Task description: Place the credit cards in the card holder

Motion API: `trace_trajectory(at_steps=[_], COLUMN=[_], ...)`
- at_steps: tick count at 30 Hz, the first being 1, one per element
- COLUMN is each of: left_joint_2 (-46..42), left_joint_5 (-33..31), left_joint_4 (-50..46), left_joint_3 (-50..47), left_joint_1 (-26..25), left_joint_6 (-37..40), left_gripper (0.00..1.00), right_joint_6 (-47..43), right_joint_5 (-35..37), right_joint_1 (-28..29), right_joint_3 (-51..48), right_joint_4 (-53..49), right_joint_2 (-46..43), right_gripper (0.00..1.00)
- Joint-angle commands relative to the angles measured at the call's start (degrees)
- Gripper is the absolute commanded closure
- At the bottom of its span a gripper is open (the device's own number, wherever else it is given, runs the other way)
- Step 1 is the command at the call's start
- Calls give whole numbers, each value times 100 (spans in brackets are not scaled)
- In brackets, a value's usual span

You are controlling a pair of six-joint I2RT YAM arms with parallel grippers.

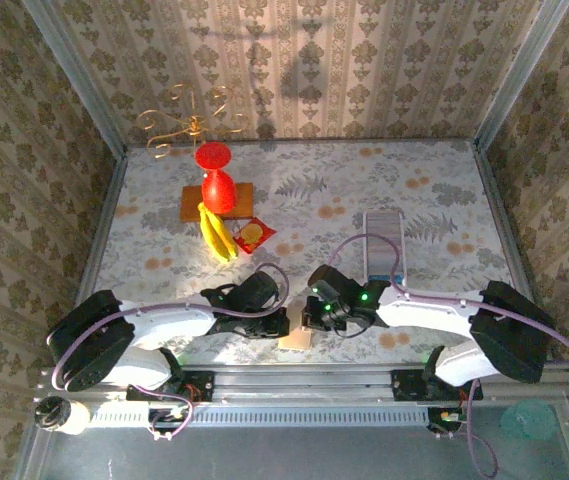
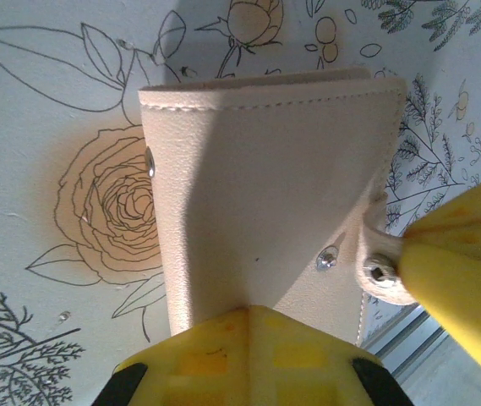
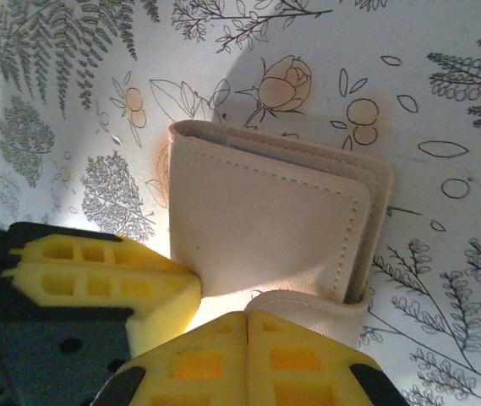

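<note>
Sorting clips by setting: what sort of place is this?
Probably a staged robot test booth, not a home: patterned wall panels in a metal frame, a floral-print table, two arms bolted to a rail.

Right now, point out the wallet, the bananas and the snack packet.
wallet (image 2: 265,194): left wrist view, middle of its tan face.
bananas (image 1: 217,236): top view, middle of the bunch.
snack packet (image 1: 254,235): top view, its red-and-yellow centre.

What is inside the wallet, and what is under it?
The wallet is folded. Its edges show stacked tan layers; what the pockets hold is hidden by the flaps. Under it lies the floral table cover.
</note>
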Motion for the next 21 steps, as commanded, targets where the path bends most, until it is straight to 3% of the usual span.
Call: trace_trajectory(at_steps=[1, 16, 21], left_joint_2=[40, 14, -52], left_joint_5=[-116, -90, -97], left_joint_4=[-515, -531, -498], left_joint_3=[28, 50, 5], left_joint_1=[-32, 18, 26], left_joint_6=[163, 190, 149], left_gripper=[97, 98, 98], right_joint_6=[-220, -394, -307], right_joint_5=[-112, 326, 382], right_joint_1=[72, 243, 270], right_joint_3=[257, 759, 789], right_joint_4=[-350, -1466, -1340], right_joint_2=[229, 707, 762], right_gripper=[100, 100, 100])
